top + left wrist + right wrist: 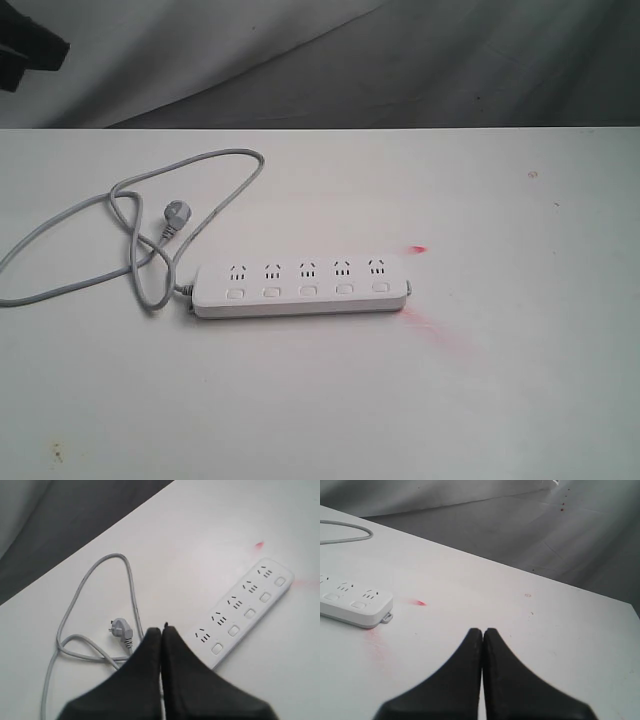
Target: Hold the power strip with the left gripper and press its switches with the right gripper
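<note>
The white power strip point(300, 288) lies flat on the table, with a row of switches point(307, 291) below its sockets. Its grey cord point(150, 215) loops off to the left and ends in a plug point(176, 214). Only my left arm shows in the exterior view. In the left wrist view my left gripper point(161, 629) is shut and empty, held above the table beside the strip point(245, 612) at its cord end, near the plug point(121, 629). My right gripper point(482, 630) is shut on nothing, over bare table well off the other end of the strip point(355, 605).
Red stains mark the white table point(500, 400) at the strip's right end: a small spot point(418, 250) and a smear point(435, 330). Grey cloth point(330, 60) hangs behind the table's far edge. My left gripper shows dark at the top left corner.
</note>
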Controlling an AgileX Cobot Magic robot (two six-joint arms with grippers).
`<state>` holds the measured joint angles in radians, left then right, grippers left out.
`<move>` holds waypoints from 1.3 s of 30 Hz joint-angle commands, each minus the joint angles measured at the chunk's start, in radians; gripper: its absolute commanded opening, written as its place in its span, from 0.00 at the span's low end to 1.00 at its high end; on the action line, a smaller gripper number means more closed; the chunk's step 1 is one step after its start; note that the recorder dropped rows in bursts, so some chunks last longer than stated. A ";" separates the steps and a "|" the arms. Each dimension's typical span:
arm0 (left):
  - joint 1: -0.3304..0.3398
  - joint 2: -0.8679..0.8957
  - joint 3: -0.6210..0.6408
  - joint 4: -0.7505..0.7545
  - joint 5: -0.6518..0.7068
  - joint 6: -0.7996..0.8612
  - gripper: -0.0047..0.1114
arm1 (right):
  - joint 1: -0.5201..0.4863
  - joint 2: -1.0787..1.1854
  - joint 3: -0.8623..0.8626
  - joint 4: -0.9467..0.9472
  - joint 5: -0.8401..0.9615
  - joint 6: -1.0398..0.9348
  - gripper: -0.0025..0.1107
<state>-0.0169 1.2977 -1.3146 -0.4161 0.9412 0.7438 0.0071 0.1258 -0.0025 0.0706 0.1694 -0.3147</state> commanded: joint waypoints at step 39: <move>-0.006 -1.041 1.113 0.104 -0.990 -0.251 0.05 | -0.007 -0.004 0.002 -0.011 -0.001 0.001 0.02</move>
<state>-0.0169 0.3245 -0.2859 -0.2801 -0.0252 0.5064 0.0071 0.1258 -0.0025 0.0687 0.1694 -0.3147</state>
